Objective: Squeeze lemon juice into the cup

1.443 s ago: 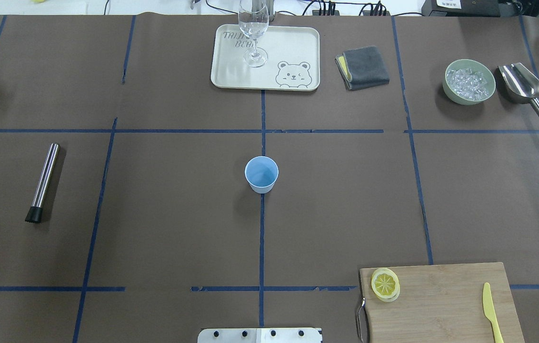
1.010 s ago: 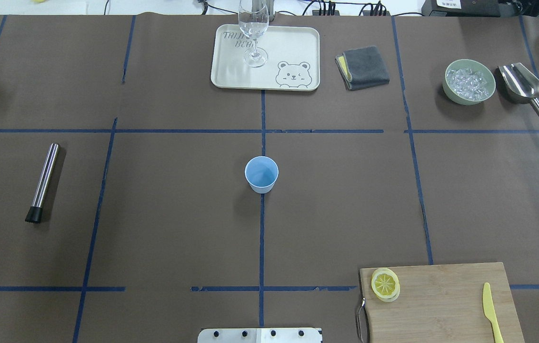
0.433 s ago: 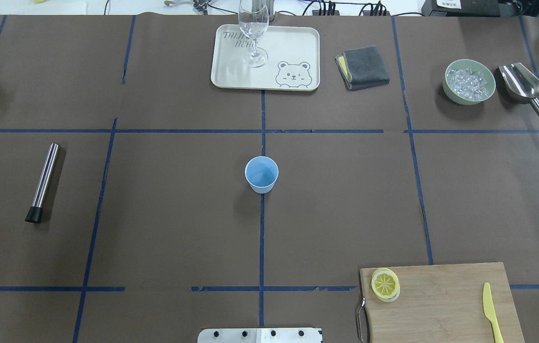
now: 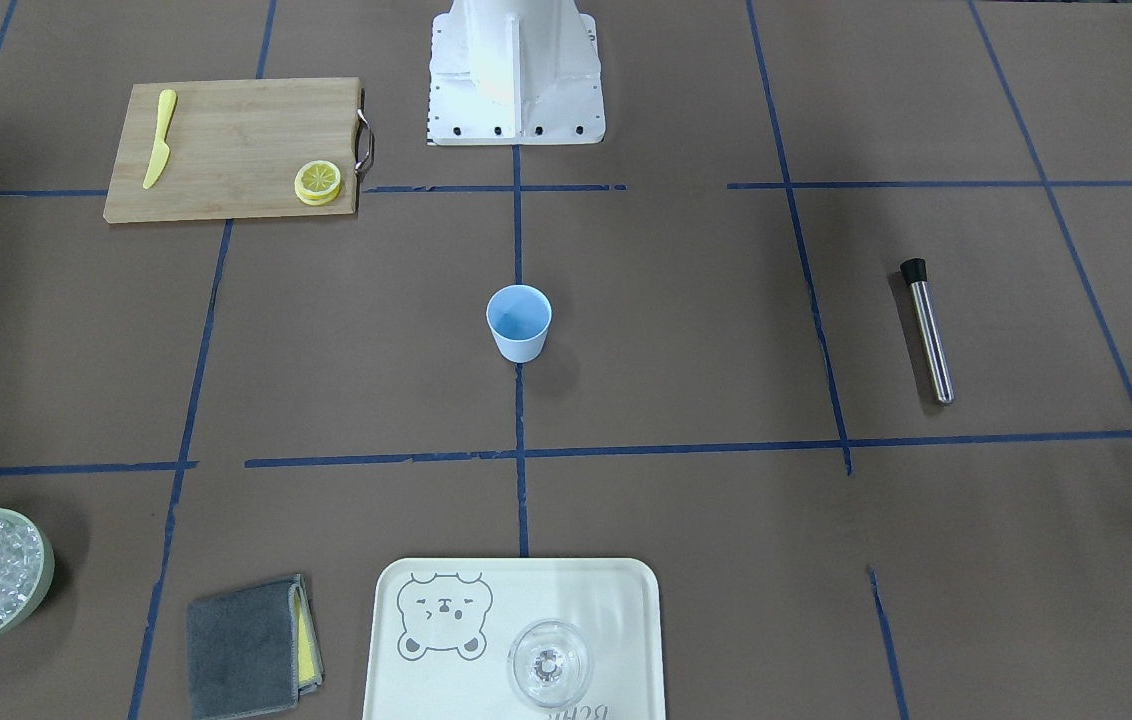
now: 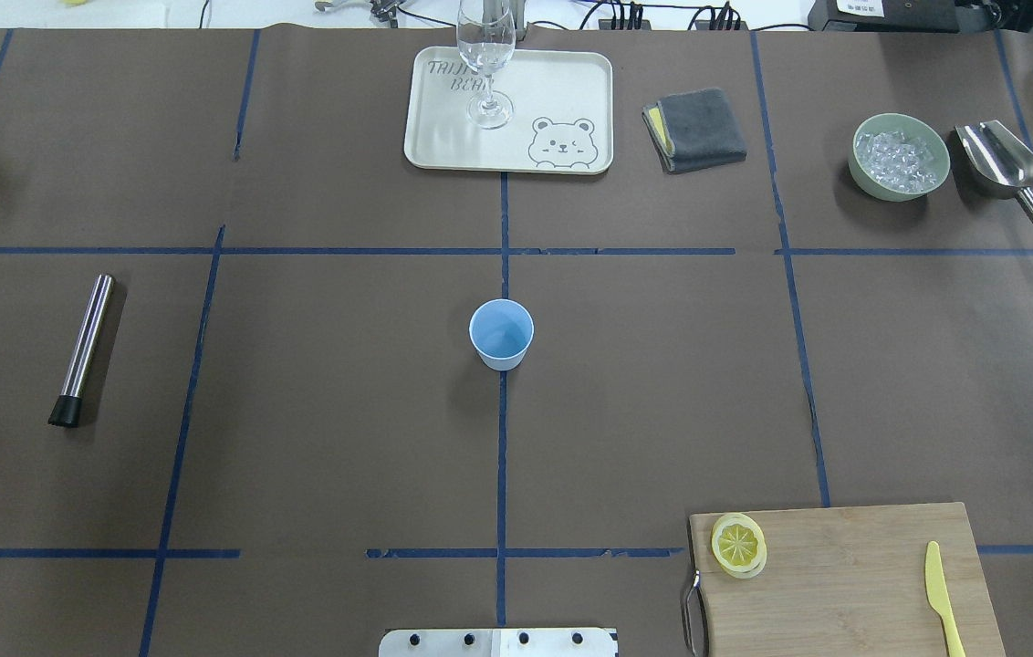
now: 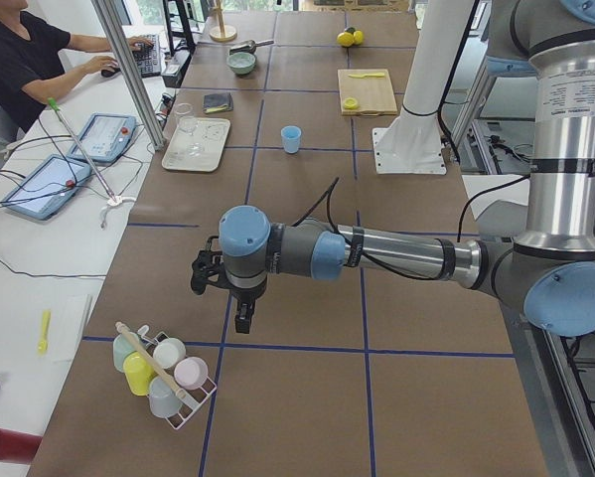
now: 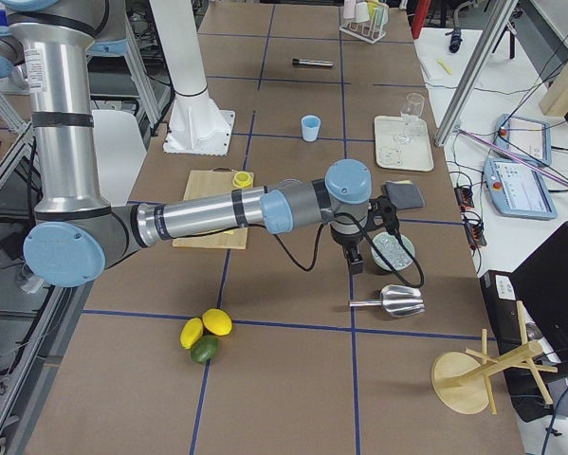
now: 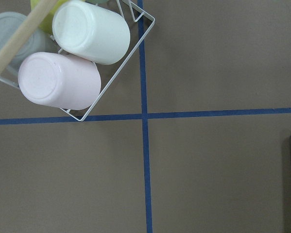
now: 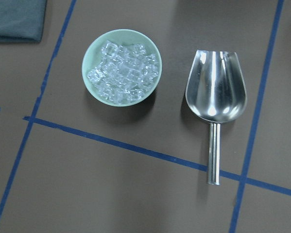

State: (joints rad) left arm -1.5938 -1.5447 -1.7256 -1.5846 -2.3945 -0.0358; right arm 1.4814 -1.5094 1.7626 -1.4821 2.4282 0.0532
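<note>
Front-facing view: blue cup (image 4: 518, 322) stands upright mid-surface on the centre tape line, mouth up. Lemon slice (image 4: 318, 181) lies flat on a second slice at the corner of the cutting board (image 4: 226, 150) by its metal handle, well apart from the cup; yellow knife (image 4: 159, 138) sits at the board's other end. Tray (image 4: 586, 600) carries a clear glass (image 4: 548, 664); grey cloth (image 4: 244, 647) is just beside the tray, and the bowl of ice (image 4: 46, 590) is at the view's edge. Metal rod (image 4: 927, 330) lies alone on the robot's left side. Overhead view: same layout, with the slice on the board's far-left corner and a metal scoop (image 5: 1000, 164) just beside the bowl. Left view: left claw (image 6: 239, 320) points down above the surface near a wire rack (image 6: 163, 378) of tumblers, holding nothing visible; can't tell how far open it is. Cup is far off up the surface. Right view: right claw (image 7: 356, 261) points down near the bowl and scoop, nothing seen in it; its opening can't be told. Whole lemons and a lime (image 7: 205, 334) lie close to the camera. Left wrist view: pink tumbler (image 8: 60, 80) and white tumbler (image 8: 92, 31) in the rack, tape cross on the surface. Right wrist view: bowl and scoop side by side, not touching.
</note>
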